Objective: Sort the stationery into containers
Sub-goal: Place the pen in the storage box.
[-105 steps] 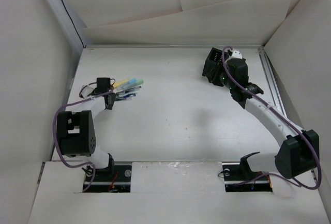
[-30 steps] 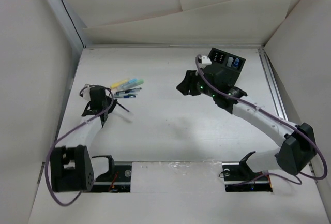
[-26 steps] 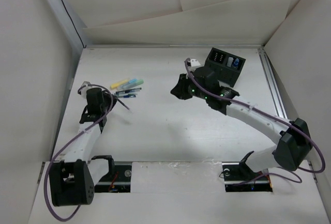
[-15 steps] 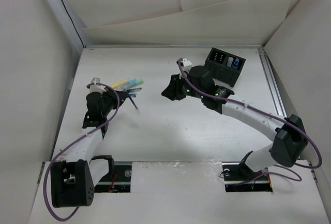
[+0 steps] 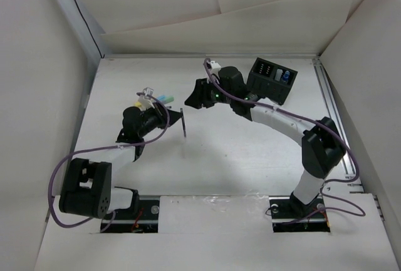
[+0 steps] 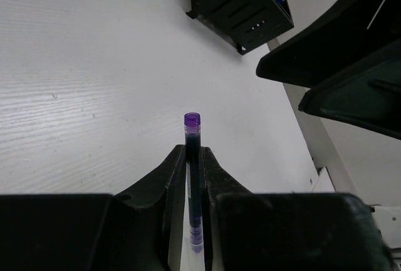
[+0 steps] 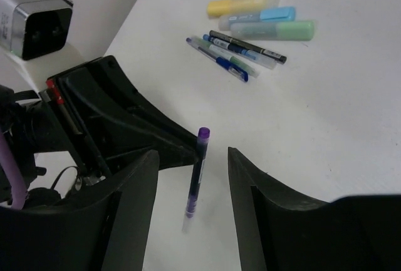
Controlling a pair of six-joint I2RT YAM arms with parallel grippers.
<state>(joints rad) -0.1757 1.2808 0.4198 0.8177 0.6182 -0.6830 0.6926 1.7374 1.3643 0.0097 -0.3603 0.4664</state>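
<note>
I see a white tabletop [image 5: 213, 158] below me, and its faint wood grain shows close up from my left wrist. Pale panels [image 5: 238, 20] wall it in at the back and on both sides, overlapping at the rear. A metal rail [image 5: 330, 105] runs along its right edge. A grey post [image 5: 74, 17] slants at the back-left corner.

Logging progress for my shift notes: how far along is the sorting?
Done: one blue item stands in the organiser. In hand: the left gripper grips a purple-capped pen, held up to the open right gripper. Left: three highlighters and several pens lie on the table.
</note>
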